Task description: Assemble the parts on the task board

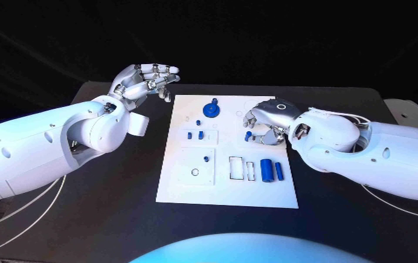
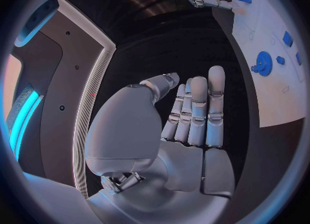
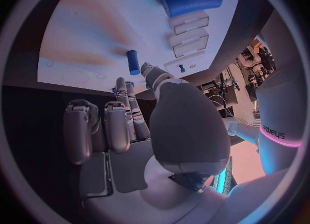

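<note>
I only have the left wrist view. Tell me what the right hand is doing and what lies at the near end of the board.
Observer: The right hand is over the task board's right side, with its fingertips at a small blue peg. I cannot tell if the peg is pinched.
Operator: Now list the near end.
Observer: A large and a smaller blue cylinder lie side by side near the right edge, beside rectangular slots.
Operator: Place my left hand.
Observer: The left hand is above the black table, off the board's far left corner.
</note>
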Available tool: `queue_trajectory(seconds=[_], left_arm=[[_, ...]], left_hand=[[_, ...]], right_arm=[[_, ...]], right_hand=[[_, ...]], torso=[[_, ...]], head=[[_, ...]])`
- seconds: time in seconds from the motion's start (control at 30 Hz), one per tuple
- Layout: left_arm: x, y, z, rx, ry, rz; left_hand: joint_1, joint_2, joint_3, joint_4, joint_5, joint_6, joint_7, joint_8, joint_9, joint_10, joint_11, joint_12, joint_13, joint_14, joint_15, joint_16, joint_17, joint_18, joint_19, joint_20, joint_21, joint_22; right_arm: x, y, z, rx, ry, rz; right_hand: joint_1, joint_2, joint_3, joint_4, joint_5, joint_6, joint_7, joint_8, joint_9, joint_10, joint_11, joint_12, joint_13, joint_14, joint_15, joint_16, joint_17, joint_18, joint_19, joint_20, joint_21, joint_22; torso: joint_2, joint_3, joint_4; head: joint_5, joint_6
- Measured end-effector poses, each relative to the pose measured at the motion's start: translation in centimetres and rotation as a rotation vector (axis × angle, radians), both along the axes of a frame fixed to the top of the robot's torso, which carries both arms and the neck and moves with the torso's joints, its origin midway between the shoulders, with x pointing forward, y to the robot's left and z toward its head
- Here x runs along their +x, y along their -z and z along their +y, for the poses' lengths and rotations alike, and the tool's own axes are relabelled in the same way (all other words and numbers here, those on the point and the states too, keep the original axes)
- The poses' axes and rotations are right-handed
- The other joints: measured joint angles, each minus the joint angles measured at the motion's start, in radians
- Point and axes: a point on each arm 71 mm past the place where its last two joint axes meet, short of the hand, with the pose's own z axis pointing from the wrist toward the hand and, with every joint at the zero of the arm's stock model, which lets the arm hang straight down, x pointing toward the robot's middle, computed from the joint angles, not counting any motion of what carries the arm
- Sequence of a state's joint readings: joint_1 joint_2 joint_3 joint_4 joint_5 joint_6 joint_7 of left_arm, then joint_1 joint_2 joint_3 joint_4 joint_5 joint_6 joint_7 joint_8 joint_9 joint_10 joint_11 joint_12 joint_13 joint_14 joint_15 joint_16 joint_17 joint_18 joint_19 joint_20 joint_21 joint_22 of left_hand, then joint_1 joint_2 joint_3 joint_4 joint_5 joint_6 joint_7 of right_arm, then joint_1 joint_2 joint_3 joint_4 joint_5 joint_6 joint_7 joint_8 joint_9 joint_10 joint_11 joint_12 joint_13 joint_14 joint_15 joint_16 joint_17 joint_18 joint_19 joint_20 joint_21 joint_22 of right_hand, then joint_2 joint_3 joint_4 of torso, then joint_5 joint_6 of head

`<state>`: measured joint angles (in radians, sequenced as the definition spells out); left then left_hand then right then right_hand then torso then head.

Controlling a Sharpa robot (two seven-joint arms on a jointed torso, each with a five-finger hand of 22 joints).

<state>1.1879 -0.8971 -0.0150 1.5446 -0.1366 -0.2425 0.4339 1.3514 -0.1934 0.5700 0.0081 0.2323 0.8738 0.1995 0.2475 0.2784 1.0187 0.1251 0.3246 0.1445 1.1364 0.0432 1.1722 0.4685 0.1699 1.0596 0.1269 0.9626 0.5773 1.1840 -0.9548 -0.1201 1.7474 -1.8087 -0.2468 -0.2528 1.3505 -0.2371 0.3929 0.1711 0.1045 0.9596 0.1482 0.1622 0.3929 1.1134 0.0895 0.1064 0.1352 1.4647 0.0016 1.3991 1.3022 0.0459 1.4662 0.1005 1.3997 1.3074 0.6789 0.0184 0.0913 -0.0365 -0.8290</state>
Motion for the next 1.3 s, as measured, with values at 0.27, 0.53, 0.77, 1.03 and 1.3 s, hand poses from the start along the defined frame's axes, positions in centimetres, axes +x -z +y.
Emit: queue_trajectory(seconds=[0.27,0.53,0.77,1.03,1.3], left_arm=[[0.0,0.0,0.1,0.001,-0.001,0.000],[0.0,0.0,0.1,0.001,-0.002,0.000],[0.0,0.0,0.1,0.001,-0.002,0.000],[0.0,0.0,0.1,0.001,-0.002,0.001],[0.0,0.0,0.1,0.001,-0.002,0.001]], left_hand=[[0.000,0.000,0.000,0.000,0.000,0.000,0.000,0.000,0.000,0.000,0.000,0.000,0.000,0.000,0.000,0.000,0.000,0.000,0.000,0.000,0.000,0.000],[0.000,0.000,0.000,0.000,0.000,0.000,0.000,0.000,0.000,0.000,0.000,0.000,0.001,0.000,0.000,0.000,0.000,0.000,0.000,0.000,0.000,0.000],[0.000,0.000,0.000,0.000,0.000,0.000,0.000,0.000,0.000,-0.004,0.004,0.000,0.002,0.000,0.000,0.000,-0.001,0.000,0.000,0.000,0.000,0.000],[0.000,0.000,0.000,0.000,0.000,0.000,0.000,0.000,-0.001,-0.004,0.004,0.000,0.002,0.000,0.000,0.000,-0.001,0.000,0.000,0.000,0.000,0.000],[0.004,0.004,0.000,0.000,0.000,0.000,0.000,0.000,-0.001,-0.004,0.004,0.004,0.002,0.000,0.000,0.000,-0.001,0.000,0.000,0.000,0.000,0.000]], right_arm=[[0.2,0.7,0.2,-0.022,0.001,0.031],[0.3,1.0,0.4,-0.028,0.001,0.049],[0.5,1.3,0.6,-0.028,0.002,0.055],[0.6,1.7,0.8,-0.026,0.005,0.063],[0.4,1.7,0.6,-0.012,0.008,0.054]], right_hand=[[0.020,0.011,0.026,0.022,0.006,0.040,-0.004,0.008,0.000,0.035,-0.005,0.015,0.000,0.000,0.000,0.006,0.006,0.000,0.000,0.000,0.027,0.000],[0.032,0.024,0.084,0.030,0.006,0.076,-0.015,0.019,0.002,0.071,-0.018,0.019,-0.001,0.000,0.000,0.018,0.006,0.000,0.000,0.000,0.046,0.001],[0.036,0.028,0.096,0.031,0.006,0.086,-0.014,0.023,0.004,0.087,-0.020,0.019,-0.001,0.004,-0.004,0.022,0.006,0.000,0.000,0.000,0.058,0.001],[0.040,0.032,0.107,0.029,0.006,0.088,-0.017,0.028,0.006,0.091,-0.023,0.019,-0.003,0.004,-0.004,0.022,0.006,0.000,0.000,0.000,0.058,0.001],[0.051,0.043,0.152,0.009,-0.013,0.115,-0.026,0.045,0.018,0.129,-0.029,0.015,-0.004,0.000,-0.015,0.030,0.006,0.000,0.000,-0.008,0.070,0.000]], torso=[[0.000,-0.0001,-0.0002],[0.000,-0.0001,-0.0007],[0.000,0.0005,-0.0011],[0.000,0.0010,-0.0006],[0.000,0.0009,-0.0006]], head=[[0.000,-0.002],[-0.002,-0.004],[-0.003,-0.005],[-0.004,-0.006],[-0.005,-0.007]])
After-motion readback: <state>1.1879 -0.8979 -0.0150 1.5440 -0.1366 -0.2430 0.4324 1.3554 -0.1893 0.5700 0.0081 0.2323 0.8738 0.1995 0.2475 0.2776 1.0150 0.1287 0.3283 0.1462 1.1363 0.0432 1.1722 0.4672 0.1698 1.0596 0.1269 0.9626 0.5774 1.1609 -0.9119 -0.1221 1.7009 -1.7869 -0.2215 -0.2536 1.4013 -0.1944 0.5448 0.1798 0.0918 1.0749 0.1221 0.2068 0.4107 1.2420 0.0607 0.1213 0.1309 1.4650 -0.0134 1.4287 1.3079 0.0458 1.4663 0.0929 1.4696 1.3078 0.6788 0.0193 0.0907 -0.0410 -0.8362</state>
